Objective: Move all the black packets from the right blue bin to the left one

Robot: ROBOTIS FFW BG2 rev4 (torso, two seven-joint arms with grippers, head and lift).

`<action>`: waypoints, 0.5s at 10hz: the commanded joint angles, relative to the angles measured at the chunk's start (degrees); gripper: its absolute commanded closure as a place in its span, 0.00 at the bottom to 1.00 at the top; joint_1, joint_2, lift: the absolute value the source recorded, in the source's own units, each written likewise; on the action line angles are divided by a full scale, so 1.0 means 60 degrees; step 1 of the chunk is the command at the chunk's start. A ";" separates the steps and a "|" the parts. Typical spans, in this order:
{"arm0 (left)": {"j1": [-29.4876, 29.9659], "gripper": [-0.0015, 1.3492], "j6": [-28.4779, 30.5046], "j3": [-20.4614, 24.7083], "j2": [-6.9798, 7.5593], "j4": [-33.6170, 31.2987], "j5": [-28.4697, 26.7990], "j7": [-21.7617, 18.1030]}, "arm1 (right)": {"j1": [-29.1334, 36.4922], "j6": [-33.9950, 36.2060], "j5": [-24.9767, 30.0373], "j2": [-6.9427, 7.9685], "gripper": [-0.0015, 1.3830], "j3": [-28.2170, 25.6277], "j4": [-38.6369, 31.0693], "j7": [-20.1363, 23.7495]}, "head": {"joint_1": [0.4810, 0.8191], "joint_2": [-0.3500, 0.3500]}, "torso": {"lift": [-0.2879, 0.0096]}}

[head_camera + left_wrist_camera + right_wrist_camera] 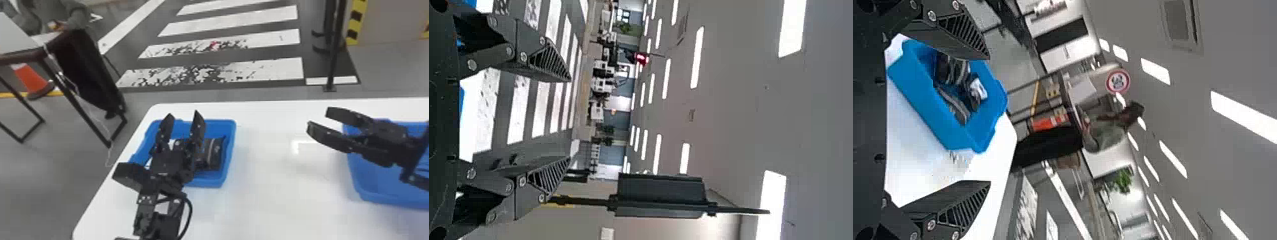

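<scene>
Grey floor (63, 178) with an orange cone (30, 79) lies left of the white desk (271, 153), and a striped crossing (271, 68) stretches behind it. On the desk, the left blue bin (207, 182) holds black packets (214, 153); the left tool (184, 115) hangs over it, fingers well parted, nothing between them. I'd draw that one aside to leave room for a drop (it covers part of the bin's near side). Farther right, the right tool (319, 119) sits over the edge of the right blue bin (376, 182), also spread apart and unladen. Should a packet be in there (partly hidden, so I cannot tell), turn the fingertips downward, pinch it squarely, lift it well clear and release it low.
</scene>
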 commanded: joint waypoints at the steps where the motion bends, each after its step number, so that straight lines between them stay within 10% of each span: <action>1: 0.0554 0.15 -0.0256 -0.0639 0.0005 -0.0558 0.0557 0.0001 | 0.1276 -0.0546 0.0732 0.0226 0.11 -0.1009 -0.1209 -0.0731 | 0.62 0.88 | 0.40; 5: 0.1586 0.15 0.2463 -0.0353 -0.0112 -0.2035 -0.1366 0.0221 | 0.3971 -0.2022 0.2560 0.0871 0.11 -0.2265 -0.3436 -0.2782 | 0.63 0.65 | 0.40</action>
